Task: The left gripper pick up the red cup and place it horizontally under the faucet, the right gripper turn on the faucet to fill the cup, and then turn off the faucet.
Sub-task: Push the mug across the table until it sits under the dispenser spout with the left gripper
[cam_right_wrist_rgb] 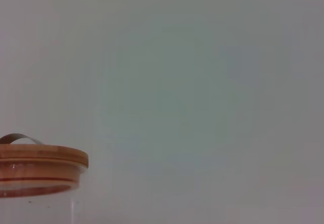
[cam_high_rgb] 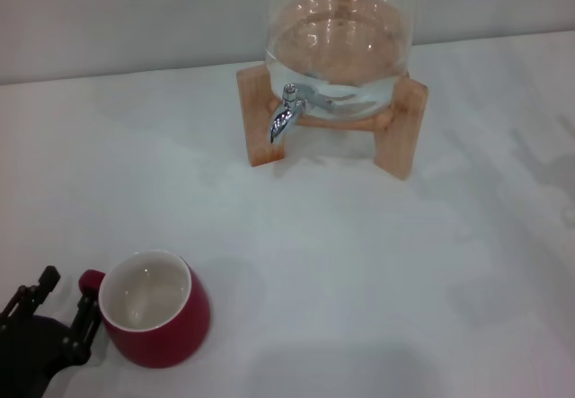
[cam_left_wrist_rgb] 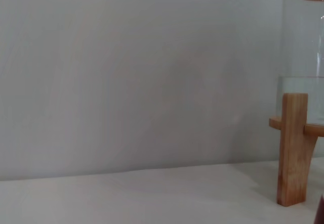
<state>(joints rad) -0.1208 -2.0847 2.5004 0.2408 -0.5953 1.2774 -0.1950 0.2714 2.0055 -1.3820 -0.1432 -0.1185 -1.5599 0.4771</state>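
Head view: the black two-fingered left end effector [cam_high_rgb: 56, 313] hangs released beside the squat glossy red cup's [cam_high_rgb: 157, 310] handle, lined up for grasping; chrome faucet [cam_high_rgb: 285, 118] waits well apart.

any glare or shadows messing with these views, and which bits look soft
Head view: bright glints on the small chrome faucet and the clear glass jar; the squat dark-red cup throws a soft shadow toward the right, with the black left gripper at its handle. Left wrist view: even light, wooden stand leg slightly soft. Right wrist view: the wooden jar lid looks blurred.
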